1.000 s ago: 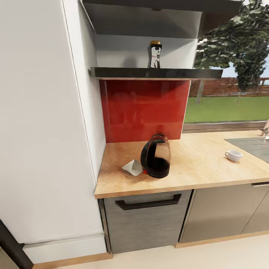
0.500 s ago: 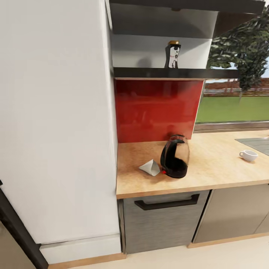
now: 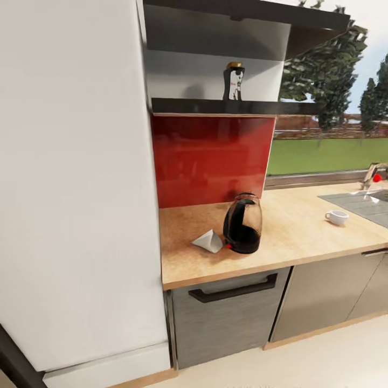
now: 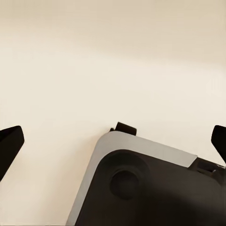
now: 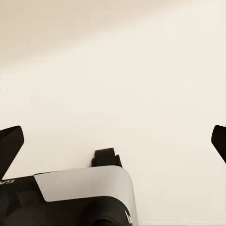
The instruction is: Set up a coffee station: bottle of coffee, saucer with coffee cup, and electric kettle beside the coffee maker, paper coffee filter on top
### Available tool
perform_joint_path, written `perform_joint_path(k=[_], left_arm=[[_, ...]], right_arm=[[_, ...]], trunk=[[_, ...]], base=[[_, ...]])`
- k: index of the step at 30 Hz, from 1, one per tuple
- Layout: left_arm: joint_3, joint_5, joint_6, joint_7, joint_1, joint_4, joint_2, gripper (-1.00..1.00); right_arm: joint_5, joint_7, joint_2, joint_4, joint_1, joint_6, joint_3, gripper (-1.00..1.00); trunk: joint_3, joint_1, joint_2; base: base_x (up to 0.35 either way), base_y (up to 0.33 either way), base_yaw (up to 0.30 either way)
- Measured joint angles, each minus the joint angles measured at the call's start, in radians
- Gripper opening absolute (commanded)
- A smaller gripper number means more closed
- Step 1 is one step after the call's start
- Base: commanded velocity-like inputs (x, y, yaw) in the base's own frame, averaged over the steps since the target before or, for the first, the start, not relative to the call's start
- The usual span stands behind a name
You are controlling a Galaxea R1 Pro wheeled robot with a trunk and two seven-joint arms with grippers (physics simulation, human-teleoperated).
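The dark electric kettle [image 3: 242, 224] stands on the beige countertop [image 3: 302, 229], close to its left end. The white paper coffee filter [image 3: 208, 241] lies just left of the kettle. A white coffee cup [image 3: 337, 217] sits further right, near the sink. The bottle of coffee [image 3: 234, 81] stands on the dark kitchen shelf [image 3: 226, 106] above the red backsplash. The coffee maker and saucer are out of view. My left gripper [image 4: 113, 141] and right gripper [image 5: 113, 141] both hang open over the cream floor, fingertips wide apart, holding nothing.
A tall white cabinet [image 3: 75, 178] fills the left side. A sink [image 3: 361, 202] with a tap [image 3: 372, 175] lies at the right. Grey cabinet fronts with a black handle [image 3: 233, 291] run under the worktop. The robot's base [image 4: 150, 188] shows under the wrists.
The camera has swung: the counter scene shifted right, then back left and slightly up, bringing the tap and sink into sight. The things on the counter and shelf have not moved.
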Motion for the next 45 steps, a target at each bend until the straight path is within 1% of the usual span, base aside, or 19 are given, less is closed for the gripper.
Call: perform_joint_path(k=[5,12,23,25,26,27,31,32,33,35,37,38,39,40,41,42,43,44,45], left_arm=[[0.0,0.0,0.0,0.0,0.0,0.0,0.0,1.0],[0.0,0.0,0.0,0.0,0.0,0.0,0.0,1.0],[0.0,0.0,-0.003,0.0,0.0,0.0,0.0,1.0],[0.0,-0.001,-0.003,0.0,0.0,0.0,0.0,1.0],[0.0,0.0,-0.004,0.0,0.0,0.0,0.0,1.0],[0.002,0.003,-0.003,0.0,0.0,0.0,0.0,1.0],[0.006,0.008,-0.003,0.0,0.0,0.0,0.001,1.0],[0.007,0.009,-0.003,0.0,0.0,0.0,0.002,1.0],[0.007,0.01,-0.003,0.0,0.0,0.0,0.002,1.0],[0.008,0.01,-0.003,0.0,0.0,0.0,0.002,1.0],[0.008,0.011,-0.003,0.0,0.0,0.0,0.002,1.0],[0.007,0.01,-0.004,0.0,0.0,0.0,0.002,1.0],[0.007,0.01,-0.004,0.0,0.0,0.0,0.002,1.0],[0.007,0.01,-0.004,0.0,0.0,0.0,0.002,1.0],[0.007,0.01,-0.004,0.0,0.0,0.0,0.002,1.0],[0.008,0.011,-0.004,0.0,0.0,0.0,0.002,1.0],[0.008,0.011,-0.004,0.0,0.0,0.0,0.003,1.0],[0.008,0.011,-0.004,0.0,0.0,0.0,0.003,1.0],[0.008,0.011,-0.004,0.0,0.0,0.0,0.003,1.0]], right_arm=[[0.0,0.0,-0.001,0.0,0.0,0.0,-0.001,1.0],[0.0,-0.001,-0.002,0.0,0.0,0.0,-0.001,1.0],[-0.004,-0.002,-0.003,0.0,0.0,0.0,-0.001,1.0],[-0.017,-0.002,-0.002,0.0,0.0,-0.001,-0.001,1.0],[-0.031,-0.001,-0.001,0.0,0.0,-0.001,-0.001,1.0],[-0.09,-0.006,0.005,0.0,0.0,0.004,-0.002,1.0],[-0.121,-0.009,0.006,-0.001,0.0,0.008,-0.003,1.0],[-0.137,-0.015,0.007,-0.001,0.0,0.006,-0.002,1.0],[-0.144,-0.02,0.008,-0.002,0.0,0.004,-0.002,1.0],[-0.16,-0.043,0.009,-0.013,-0.001,0.001,0.0,1.0],[-0.166,-0.088,0.011,-0.066,-0.001,0.003,0.002,1.0],[-0.167,-0.146,0.014,-0.132,-0.002,0.006,0.005,1.0],[-0.167,-0.188,0.017,-0.176,-0.001,0.01,0.005,1.0],[-0.165,-0.28,0.023,-0.265,-0.002,0.024,0.011,1.0],[-0.163,-0.331,0.026,-0.32,-0.001,0.038,0.013,1.0],[-0.155,-0.415,0.032,-0.415,-0.002,0.079,0.025,1.0],[-0.152,-0.447,0.034,-0.472,-0.001,0.107,0.032,1.0],[-0.145,-0.489,0.037,-0.562,-0.002,0.158,0.05,1.0],[-0.146,-0.507,0.038,-0.613,-0.001,0.185,0.061,1.0]], trunk=[[0.003,0.0,0.0],[0.004,0.0,0.0],[0.004,0.0,0.0],[0.004,0.0,0.0],[0.004,0.0,0.0],[0.004,0.0,0.0],[0.004,0.0,0.0],[0.004,0.0,0.0],[0.004,0.0,0.0],[0.004,0.0,0.0],[0.004,0.0,0.0],[0.004,0.0,0.0],[0.004,0.0,0.0],[0.004,0.0,0.0],[0.004,0.0,0.0],[0.004,0.0,0.0],[0.004,0.0,0.0],[0.004,0.0,0.0],[0.004,0.0,0.0]], base=[[0.0,0.205,-0.164],[0.0,0.172,-0.033],[-0.025,0.018,-0.002],[-0.019,0.0,0.0],[-0.002,0.0,0.0],[-0.001,0.0,0.0],[0.0,0.0,0.0],[0.0,0.0,0.0],[0.0,0.0,0.0],[0.0,0.0,0.0],[0.0,0.0,0.0],[0.0,0.0,0.0],[0.0,0.0,0.0],[0.0,0.0,0.0],[0.0,0.0,0.0],[0.0,0.0,0.0],[0.0,0.0,0.0],[0.0,0.0,0.0],[0.0,0.0,0.0]])
